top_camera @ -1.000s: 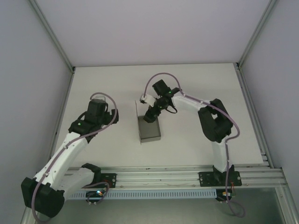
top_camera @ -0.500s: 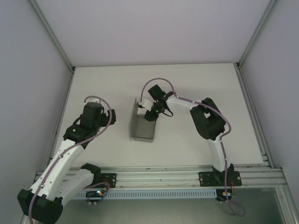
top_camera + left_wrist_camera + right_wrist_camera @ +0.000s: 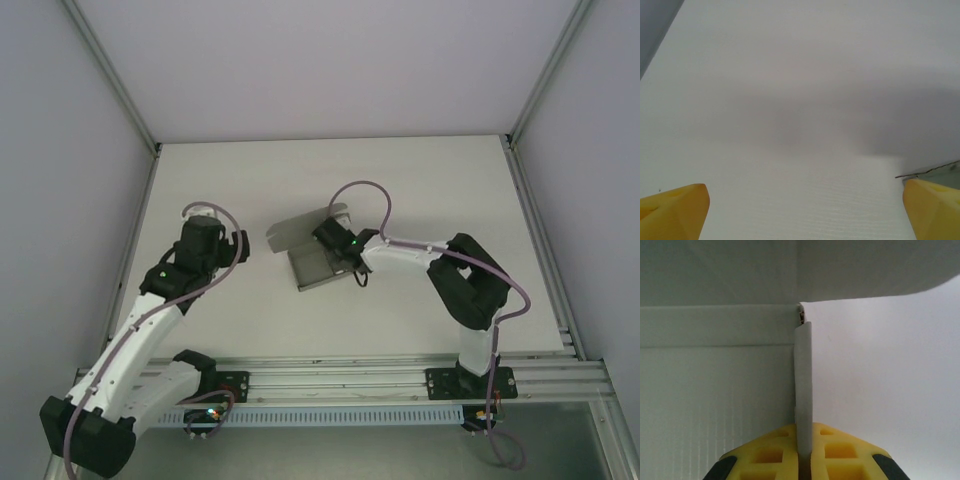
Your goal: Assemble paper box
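Note:
The paper box (image 3: pixel 312 266) is a small grey shallow box in the middle of the table, its lid flap (image 3: pixel 300 228) standing open toward the back left. My right gripper (image 3: pixel 346 264) is at the box's right wall. In the right wrist view its yellow fingers (image 3: pixel 770 460) are shut on the thin upright card wall (image 3: pixel 803 375), gripper (image 3: pixel 804 462) centred on it. My left gripper (image 3: pixel 232 248) hovers left of the box, apart from it. Its yellow fingertips (image 3: pixel 675 210) stand wide open over bare table, gripper (image 3: pixel 802 215) holding nothing. A box corner (image 3: pixel 940 172) shows at the right edge.
The white table (image 3: pixel 420 180) is boxed in by pale walls with metal corner posts (image 3: pixel 110 80). An aluminium rail (image 3: pixel 350 375) carrying both arm bases runs along the near edge.
My right gripper has shut on the box wall and swung the box round, so the lid now opens to the back left. The left arm shifted slightly, still open.

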You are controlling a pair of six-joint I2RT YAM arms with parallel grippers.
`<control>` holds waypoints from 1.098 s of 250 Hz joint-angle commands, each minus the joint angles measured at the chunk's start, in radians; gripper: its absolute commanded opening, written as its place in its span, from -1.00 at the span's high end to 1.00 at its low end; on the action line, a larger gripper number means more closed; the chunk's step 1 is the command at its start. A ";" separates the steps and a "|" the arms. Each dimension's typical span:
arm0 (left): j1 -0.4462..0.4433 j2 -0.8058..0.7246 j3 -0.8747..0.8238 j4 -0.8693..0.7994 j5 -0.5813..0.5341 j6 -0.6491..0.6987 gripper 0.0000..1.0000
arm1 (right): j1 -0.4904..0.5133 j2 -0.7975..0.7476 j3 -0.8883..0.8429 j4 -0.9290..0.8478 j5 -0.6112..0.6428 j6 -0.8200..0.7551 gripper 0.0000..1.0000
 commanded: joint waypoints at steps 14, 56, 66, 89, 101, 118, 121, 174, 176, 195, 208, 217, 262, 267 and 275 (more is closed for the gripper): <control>0.003 0.033 -0.003 0.065 0.068 0.042 -1.00 | 0.050 -0.030 -0.044 -0.080 0.129 0.343 0.64; 0.002 0.030 -0.042 0.173 0.238 0.127 -1.00 | 0.070 -0.109 -0.020 -0.080 0.125 0.302 -0.01; 0.002 0.031 -0.047 0.199 0.301 0.161 -1.00 | 0.070 -0.137 -0.026 -0.072 0.124 0.272 -0.16; 0.000 0.041 -0.050 0.230 0.427 0.236 -1.00 | 0.070 -0.227 -0.049 -0.056 0.172 0.179 -0.59; -0.002 0.048 -0.040 0.226 0.501 0.285 -1.00 | 0.069 -0.292 -0.082 -0.001 0.185 0.067 -0.98; -0.006 0.061 -0.043 0.240 0.586 0.363 -1.00 | 0.068 -0.380 -0.156 0.132 0.151 -0.181 -0.99; -0.007 0.065 -0.043 0.245 0.601 0.383 -1.00 | 0.065 -0.393 -0.174 0.165 0.139 -0.231 -0.99; -0.002 0.239 0.043 0.232 0.749 0.609 -0.98 | -0.122 -0.454 -0.135 0.142 -0.481 -0.728 -0.99; -0.002 0.248 0.050 0.225 0.756 0.617 -0.98 | -0.133 -0.453 -0.127 0.137 -0.500 -0.733 -0.99; 0.000 0.323 0.099 0.188 0.776 0.664 -0.87 | -0.217 -0.416 -0.056 0.059 -0.642 -0.812 -0.99; 0.002 0.363 0.121 0.176 0.774 0.683 -0.84 | -0.243 -0.377 -0.001 -0.035 -0.701 -0.924 -0.98; 0.002 0.387 0.137 0.164 0.775 0.698 -0.79 | -0.249 -0.350 0.027 -0.084 -0.702 -0.998 -0.98; 0.026 0.460 0.179 0.143 0.800 0.783 -0.48 | -0.283 -0.188 0.168 -0.245 -0.644 -1.142 -0.82; 0.026 0.466 0.180 0.145 0.794 0.786 -0.42 | -0.287 -0.169 0.191 -0.264 -0.643 -1.137 -0.79; 0.027 0.475 0.181 0.145 0.782 0.792 -0.29 | -0.292 -0.139 0.226 -0.292 -0.640 -1.126 -0.68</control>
